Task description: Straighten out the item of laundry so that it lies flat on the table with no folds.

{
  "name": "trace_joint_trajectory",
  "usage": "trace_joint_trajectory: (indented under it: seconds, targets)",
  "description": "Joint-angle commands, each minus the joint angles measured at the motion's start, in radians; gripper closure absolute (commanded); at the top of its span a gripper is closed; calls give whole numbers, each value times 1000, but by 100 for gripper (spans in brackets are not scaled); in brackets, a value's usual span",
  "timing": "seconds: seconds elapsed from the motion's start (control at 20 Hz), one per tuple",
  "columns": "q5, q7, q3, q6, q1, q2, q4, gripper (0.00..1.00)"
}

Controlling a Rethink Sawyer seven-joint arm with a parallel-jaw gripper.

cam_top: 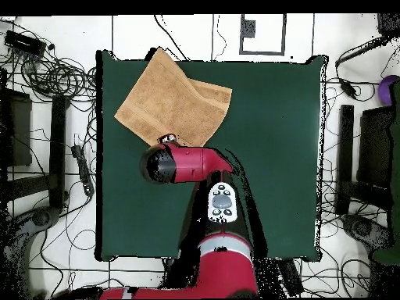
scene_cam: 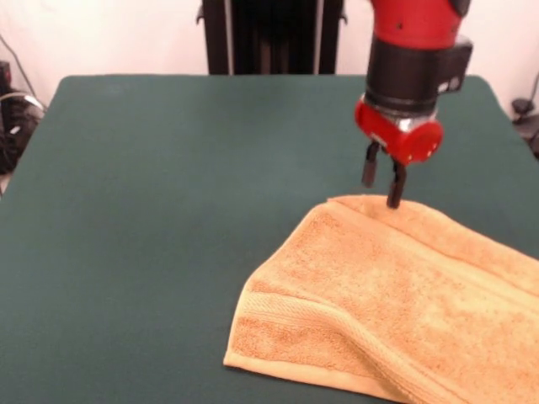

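The golden-orange towel [scene_cam: 396, 303] lies at the near right of the dark green table [scene_cam: 168, 210] and runs out of the picture at the right and bottom. A long ridge crosses it and a woven band shows near its near-left hem, so part of it looks folded over. My gripper [scene_cam: 381, 194] hangs at the towel's far corner with its fingers a little apart. One fingertip [scene_cam: 392, 202] hovers above the towel's edge, and the other is just beyond it over the felt. In the overhead view the towel [cam_top: 172, 101] sits at the table's top-left corner, and the arm's wrist [cam_top: 160, 164] hides the gripper.
The robot's black pedestal [scene_cam: 269, 34] stands behind the table's far edge. Cables and stands [cam_top: 55, 78] lie on the floor around the table [cam_top: 273, 156]. The towel's far corner reaches the table's edge in the overhead view.
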Motion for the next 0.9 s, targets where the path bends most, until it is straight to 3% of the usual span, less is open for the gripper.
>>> trace_joint_trajectory:
  seconds: [0.05, 0.35, 0.5, 0.65, 0.7, 0.9]
  targets:
    - [10, 77, -1, -81, 16, 192, -30, 0]
    - [23, 42, -14, -22, 20, 222, -54, 0]
    - [50, 43, 32, 14, -8, 235, -33, 0]
    - [65, 73, 14, -12, 12, 274, -48, 0]
    - [34, 44, -30, 0, 44, 287, -82, 100]
    - [10, 47, -73, -32, 58, 280, -83, 100]
